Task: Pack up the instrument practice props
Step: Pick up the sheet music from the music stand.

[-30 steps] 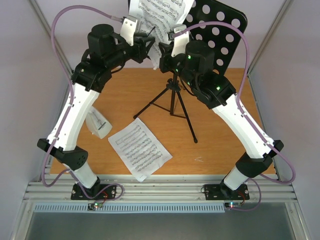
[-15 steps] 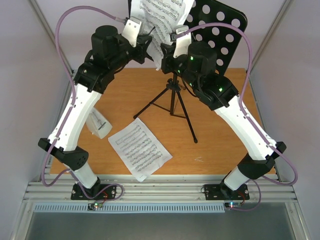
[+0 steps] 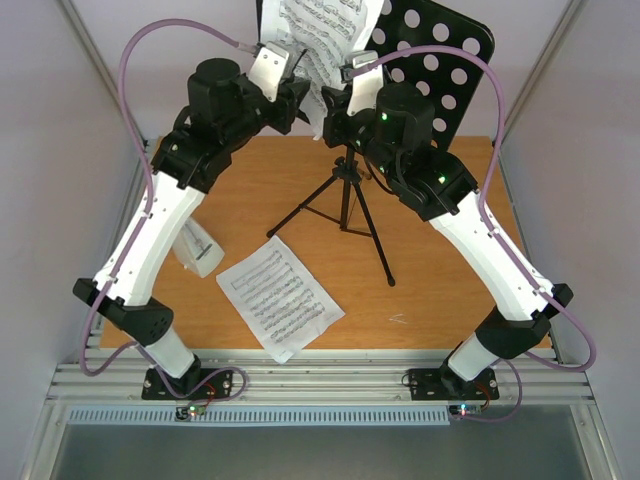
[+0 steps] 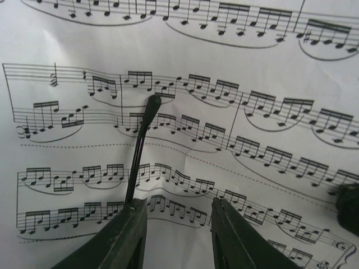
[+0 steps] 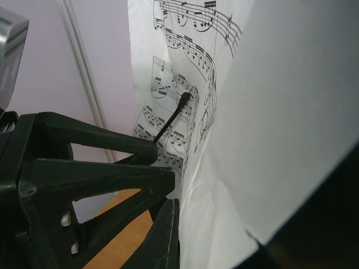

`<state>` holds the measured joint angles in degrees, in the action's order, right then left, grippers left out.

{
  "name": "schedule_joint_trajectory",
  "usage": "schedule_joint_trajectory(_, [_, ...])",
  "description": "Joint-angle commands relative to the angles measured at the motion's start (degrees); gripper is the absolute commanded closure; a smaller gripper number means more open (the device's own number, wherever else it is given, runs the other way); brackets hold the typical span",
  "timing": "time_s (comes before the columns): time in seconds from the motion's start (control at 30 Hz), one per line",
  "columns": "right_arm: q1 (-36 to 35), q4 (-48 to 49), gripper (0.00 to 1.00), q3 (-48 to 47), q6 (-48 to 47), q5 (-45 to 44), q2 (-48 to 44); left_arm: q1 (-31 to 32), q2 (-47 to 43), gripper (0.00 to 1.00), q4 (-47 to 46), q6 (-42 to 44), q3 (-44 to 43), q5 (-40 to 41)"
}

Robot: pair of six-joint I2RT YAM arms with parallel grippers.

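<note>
left gripper (image 4: 178, 212): jaws parted, facing the sheet-music page (image 4: 241, 84), gripping nothing | right gripper (image 3: 328, 102): pinched shut on page edge

The left arm (image 3: 160, 210) has barely moved in the upper left of the frame, keeping the left gripper (image 3: 303, 100) close to the sheet-music page (image 3: 322, 30).

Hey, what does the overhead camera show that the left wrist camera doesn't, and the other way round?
Only the overhead view shows the tripod music stand, plus the loose page and the metronome on the table. The left wrist view shows more closely the thin black retaining wire across the notes, and the left gripper with its jaws apart. Both show the sheet music on the stand.
</note>
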<state>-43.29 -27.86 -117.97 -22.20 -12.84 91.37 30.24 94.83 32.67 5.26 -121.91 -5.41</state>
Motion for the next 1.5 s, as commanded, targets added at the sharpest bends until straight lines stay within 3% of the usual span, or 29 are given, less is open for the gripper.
schedule_joint_trajectory(0.0, [0.23,0.52,0.99,0.09,-1.33,-0.50,-1.57,-0.18,-3.51,0.66,-5.87,1.18,2.89,0.36])
schedule_joint_trajectory(0.3, [0.24,0.02,0.99,-0.28,-1.70,-0.58,-1.88,-0.27,-7.16,0.65,-8.40,-0.60,6.37,-2.93])
schedule_joint_trajectory(0.57, [0.27,-0.36,0.99,-0.15,-1.45,-0.47,-2.16,-0.53,-0.79,0.62,-0.54,-0.28,-2.28,2.10])
schedule_joint_trajectory(0.93, [0.22,-0.47,0.99,-0.06,-1.62,-0.51,-2.05,-0.62,2.21,0.62,1.53,0.01,-3.81,4.15])
schedule_joint_trajectory(1.4, [0.22,-0.53,0.99,0.40,-1.71,-0.79,-2.13,-0.62,0.02,0.99,-2.88,0.09,0.44,4.39])
schedule_joint_trajectory(1.47, [0.21,-0.32,0.99,0.71,-1.73,-0.98,-2.37,-0.62,-0.57,1.00,-3.78,0.27,1.52,4.63])
